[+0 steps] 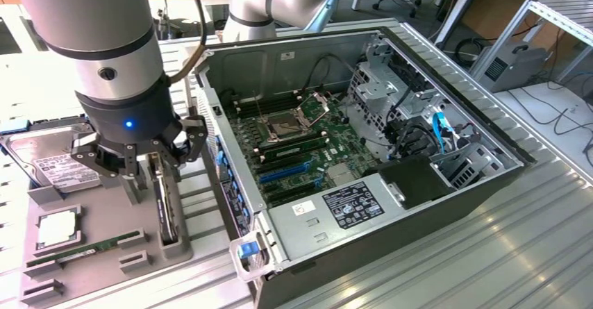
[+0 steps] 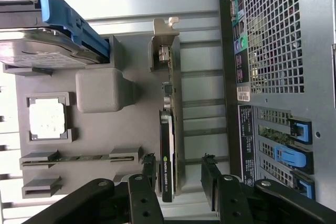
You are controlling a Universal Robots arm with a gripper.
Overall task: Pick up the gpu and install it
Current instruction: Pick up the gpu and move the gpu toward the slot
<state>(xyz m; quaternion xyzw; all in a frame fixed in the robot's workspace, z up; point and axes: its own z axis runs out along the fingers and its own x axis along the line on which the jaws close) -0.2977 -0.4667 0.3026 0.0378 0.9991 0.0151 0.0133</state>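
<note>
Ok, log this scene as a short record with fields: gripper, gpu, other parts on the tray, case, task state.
gripper: open, one finger on each side of the gpu, gap visible
gpu: standing on edge in a slot of the grey tray, not lifted
other tray parts: hard drive, CPU, RAM stick
computer case: side open, motherboard exposed, beside the tray
task state: gpu not yet installed

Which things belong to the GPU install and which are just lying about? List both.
On the job: gpu, standing on edge in the gray tray; gripper, open, astride it; open computer case.
Lying about: hard drive, CPU, RAM stick, all on the gray tray.
</note>
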